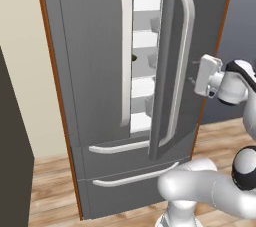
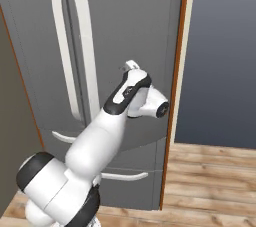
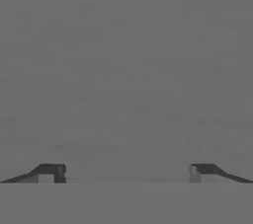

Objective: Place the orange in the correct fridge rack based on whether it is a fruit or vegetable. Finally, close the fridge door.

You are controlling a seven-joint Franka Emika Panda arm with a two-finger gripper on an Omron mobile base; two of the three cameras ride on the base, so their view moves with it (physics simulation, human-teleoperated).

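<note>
Two fridge doors stand in the left base view, and the right door (image 1: 172, 66) is not yet shut: a narrow gap in the upper middle of the frame shows pale shelves (image 1: 143, 41) stacked inside. The orange cannot be made out through that gap; a small dark spot at the gap's left edge, about mid-height, is too small to identify. The pincer (image 3: 126, 173) appears at the bottom of the hand view with its two dark tips set wide apart and nothing between them, facing a flat grey surface that is most likely the door's outer face. In the left base view the white hand (image 1: 207, 75) sits at the right of the frame, just beside or touching the door's outer face, to the right of the long pale handle (image 1: 181, 66). In the right base view the arm (image 2: 107, 126) reaches up across the middle of the frame toward the fridge front. The step in hand appears to be the closing of the door. The next move likely calls for a steady push forward on the panel until the gap disappears, with the hand kept flat to the face so it does not slide off toward the hinge side.
</note>
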